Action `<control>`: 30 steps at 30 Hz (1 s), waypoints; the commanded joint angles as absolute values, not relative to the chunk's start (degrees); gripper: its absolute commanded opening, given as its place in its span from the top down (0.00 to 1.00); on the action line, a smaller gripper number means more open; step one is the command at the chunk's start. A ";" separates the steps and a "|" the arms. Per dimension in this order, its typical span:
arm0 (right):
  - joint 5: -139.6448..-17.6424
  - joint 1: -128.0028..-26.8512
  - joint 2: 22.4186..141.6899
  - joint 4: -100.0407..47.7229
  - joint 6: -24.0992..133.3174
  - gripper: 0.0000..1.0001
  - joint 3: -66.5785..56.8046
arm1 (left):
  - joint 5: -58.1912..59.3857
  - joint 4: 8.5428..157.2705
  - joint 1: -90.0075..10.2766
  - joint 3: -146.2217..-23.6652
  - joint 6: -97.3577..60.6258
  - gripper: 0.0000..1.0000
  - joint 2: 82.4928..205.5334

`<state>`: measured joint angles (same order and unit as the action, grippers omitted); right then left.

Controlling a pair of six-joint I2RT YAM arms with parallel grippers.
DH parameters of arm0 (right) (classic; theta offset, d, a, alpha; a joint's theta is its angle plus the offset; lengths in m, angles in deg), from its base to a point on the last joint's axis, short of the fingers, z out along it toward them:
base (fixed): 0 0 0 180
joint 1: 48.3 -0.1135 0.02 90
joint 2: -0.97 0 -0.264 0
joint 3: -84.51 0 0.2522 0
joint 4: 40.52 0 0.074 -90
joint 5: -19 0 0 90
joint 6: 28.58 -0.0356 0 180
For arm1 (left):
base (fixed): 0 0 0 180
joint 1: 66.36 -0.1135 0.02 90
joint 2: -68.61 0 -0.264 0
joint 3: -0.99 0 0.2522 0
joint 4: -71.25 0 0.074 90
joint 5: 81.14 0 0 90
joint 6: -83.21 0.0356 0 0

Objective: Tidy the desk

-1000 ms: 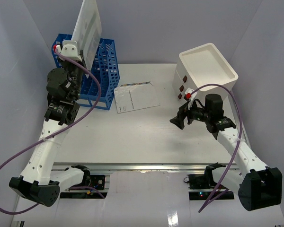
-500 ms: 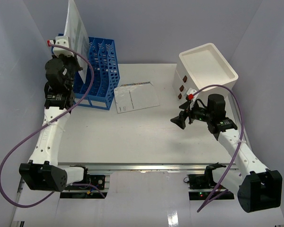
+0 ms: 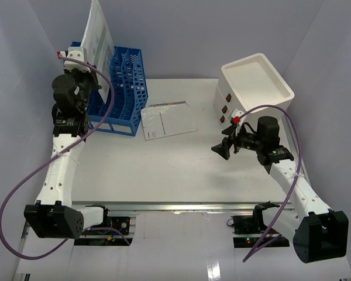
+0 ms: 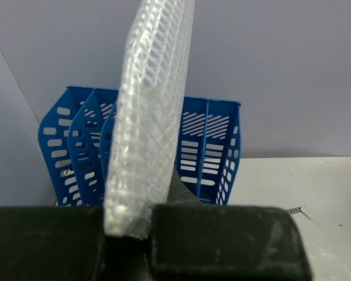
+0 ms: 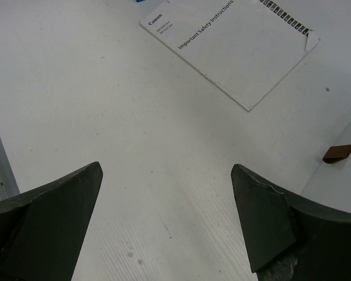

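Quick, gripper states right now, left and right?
Left gripper: closed on the clear mesh folder.
Right gripper: open, holding nothing.

Booklet (image 3: pixel 168 122) lies between blue rack (image 3: pixel 121 91) and cabinet (image 3: pixel 256 83).

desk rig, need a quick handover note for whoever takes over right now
Left gripper: shut on a clear mesh pouch, held upright by the blue file rack.
Right gripper: open, empty, hovering over the desk beside the cream drawer cabinet.
Booklet: flat on the desk, between rack and cabinet.
Done: pouch is up at the rack, not in a slot.
Left: probably slot the pouch, then file the booklet.
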<state>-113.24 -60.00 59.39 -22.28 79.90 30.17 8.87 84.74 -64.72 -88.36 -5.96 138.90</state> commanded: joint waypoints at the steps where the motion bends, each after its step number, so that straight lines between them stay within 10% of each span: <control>1: -114.54 -59.35 58.45 -24.41 80.50 0.03 30.49 | -0.92 76.76 -70.35 -86.13 -8.43 1.00 141.68; 19: -115.47 -58.94 58.58 -24.47 80.80 0.04 30.76 | -14.73 69.24 -75.42 -80.41 -7.67 0.98 149.14; 20: -115.48 -58.93 58.63 -24.47 80.85 0.04 30.76 | -14.29 69.17 -75.42 -79.30 -7.60 0.94 148.34; 24: -115.56 -58.93 58.78 -24.47 80.85 0.04 30.76 | -12.52 69.69 -75.42 -76.39 -9.99 0.28 145.78; 30: -116.01 -58.50 58.54 -24.38 81.12 0.04 30.84 | -13.31 78.27 -75.33 -79.48 -18.50 0.02 140.47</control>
